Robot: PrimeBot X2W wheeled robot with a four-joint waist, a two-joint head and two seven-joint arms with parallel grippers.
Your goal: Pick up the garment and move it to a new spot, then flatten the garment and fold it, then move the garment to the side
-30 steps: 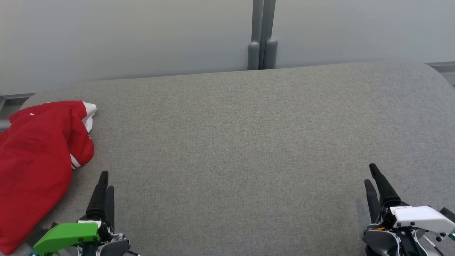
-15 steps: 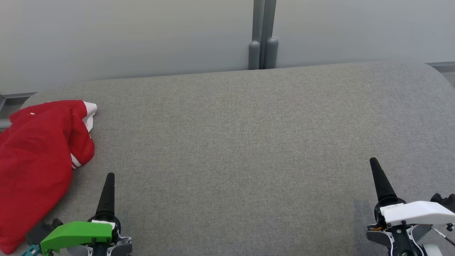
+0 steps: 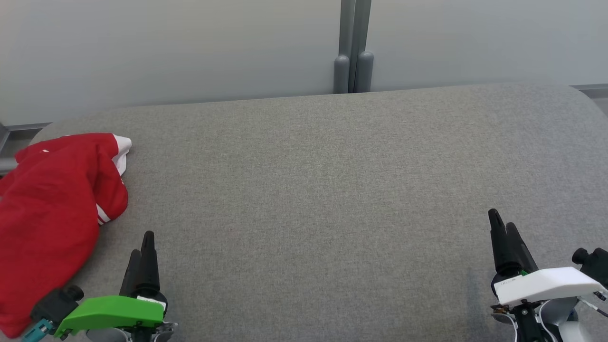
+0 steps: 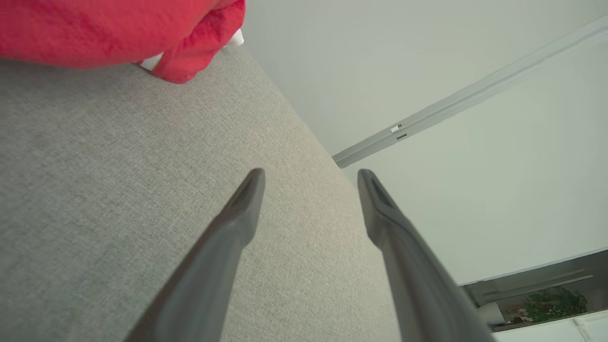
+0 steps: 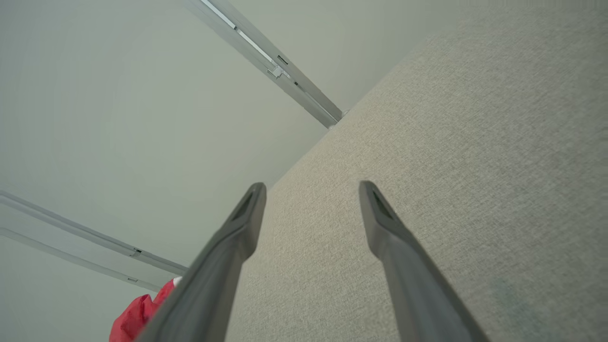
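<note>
Left claw [image 3: 142,243] spread, empty; garment [image 3: 47,223] long axis near-far.

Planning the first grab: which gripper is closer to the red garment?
The left gripper, with the green housing: the red garment lies just beside it, while the white-housed right gripper sits far across the grey surface.

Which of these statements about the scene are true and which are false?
1. The crumpled red garment with white trim lies at the left end of the grey fabric surface. True.
2. Both the left claw and the right claw are open. True.
3. The left claw grips the garment. False: it holds nothing; the garment lies beside it.
4. The garment is folded flat at the middle of the surface. False: it lies crumpled at the left end.
</note>
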